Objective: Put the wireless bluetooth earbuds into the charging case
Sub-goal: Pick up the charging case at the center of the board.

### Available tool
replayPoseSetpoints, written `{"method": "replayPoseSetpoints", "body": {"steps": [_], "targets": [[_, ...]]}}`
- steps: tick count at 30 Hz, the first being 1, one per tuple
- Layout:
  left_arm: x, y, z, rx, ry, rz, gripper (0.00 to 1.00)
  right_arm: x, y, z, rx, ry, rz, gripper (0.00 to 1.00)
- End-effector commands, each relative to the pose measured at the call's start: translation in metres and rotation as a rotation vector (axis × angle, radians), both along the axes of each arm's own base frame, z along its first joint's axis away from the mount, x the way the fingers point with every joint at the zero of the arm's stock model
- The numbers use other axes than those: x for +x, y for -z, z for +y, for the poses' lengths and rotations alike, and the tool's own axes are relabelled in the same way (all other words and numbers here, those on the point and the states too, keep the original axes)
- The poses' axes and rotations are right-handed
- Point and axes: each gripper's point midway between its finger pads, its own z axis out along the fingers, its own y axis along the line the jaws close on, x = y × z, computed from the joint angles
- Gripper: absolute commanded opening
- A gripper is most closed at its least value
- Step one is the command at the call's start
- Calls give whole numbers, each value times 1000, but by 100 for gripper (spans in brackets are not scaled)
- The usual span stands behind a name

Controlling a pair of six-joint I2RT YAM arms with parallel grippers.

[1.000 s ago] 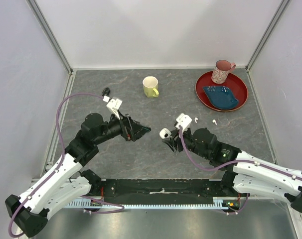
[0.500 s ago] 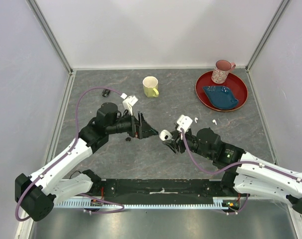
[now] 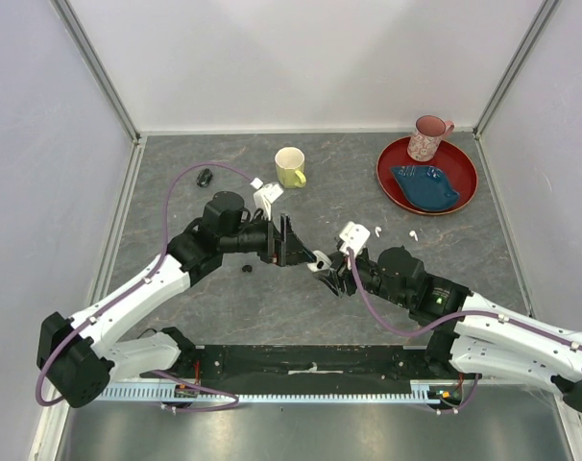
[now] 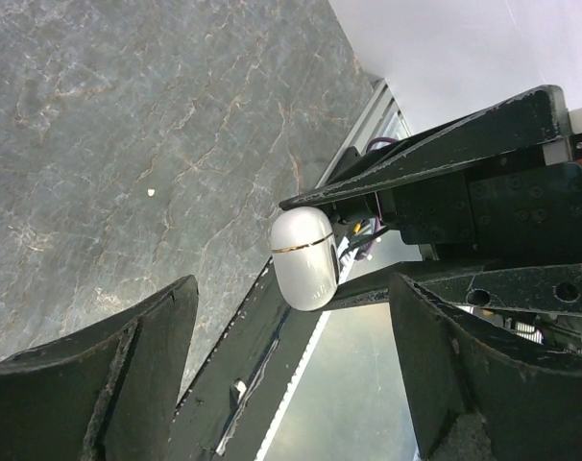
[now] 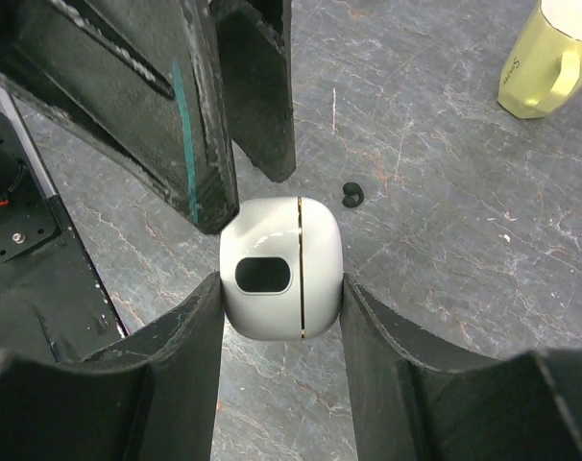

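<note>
The right jaws are clamped on the white charging case (image 5: 281, 269), one jaw pressed to its lid and the other to its base. It is held clear of the table (image 3: 272, 317), over its middle. The case's gold seam shows no gap, and a dark oval recess faces the wrist camera. The left jaws stand wide apart, holding nothing. They face the case from the left, and one jaw reaches right beside its top; whether it touches cannot be told.

One black earbud (image 3: 245, 269) lies on the table just left of the middle, below the left jaws. The other black earbud (image 3: 205, 177) lies toward the far left corner. The two white earbuds (image 3: 377, 230) (image 3: 413, 234) lie apart right of the middle. A yellow mug (image 3: 290, 166) stands near the middle of the far edge. A red plate (image 3: 459, 163) in the far right corner carries a pink mug (image 3: 428, 137) and a blue dish (image 3: 425, 186)
</note>
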Motion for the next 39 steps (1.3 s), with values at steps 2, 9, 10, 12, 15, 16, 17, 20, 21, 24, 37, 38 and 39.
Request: {"method": "replayPoseSetpoints", "body": {"steps": [2, 9, 10, 12, 15, 16, 17, 20, 21, 24, 37, 38, 39], "targets": [[-8, -14, -13, -38, 64, 26, 85, 2, -24, 7, 66, -10, -47, 19], [-8, -10, -27, -41, 93, 41, 81, -2, -24, 10, 69, -33, -54, 20], [-8, -11, -28, -46, 95, 42, 81, -2, -24, 10, 67, -33, -53, 20], [-8, -11, -32, -44, 106, 44, 78, -2, -22, 10, 63, -34, -50, 20], [-9, -9, -35, -42, 121, 50, 72, -2, -20, 10, 61, -34, -49, 20], [-10, -7, -36, -39, 128, 52, 68, -3, -20, 10, 60, -35, -49, 20], [-12, -7, -36, -39, 134, 53, 66, -3, -21, 10, 61, -35, -51, 20], [-14, -6, -37, -38, 141, 56, 59, -2, -20, 10, 59, -30, -51, 20], [-15, -6, -37, -39, 147, 57, 58, -2, -20, 10, 58, -29, -53, 20], [-18, -6, -38, -41, 163, 62, 49, 1, -26, 10, 77, -18, -74, 20], [-6, -9, -29, -8, 92, -55, 2, 2, -50, 5, 184, 50, -16, 89], [-4, -10, -22, 14, 57, -70, 2, 3, -62, 2, 216, 68, -13, 94], [1, -11, -17, 31, 25, -111, 2, 2, -55, -3, 188, 90, 17, 98]]}}
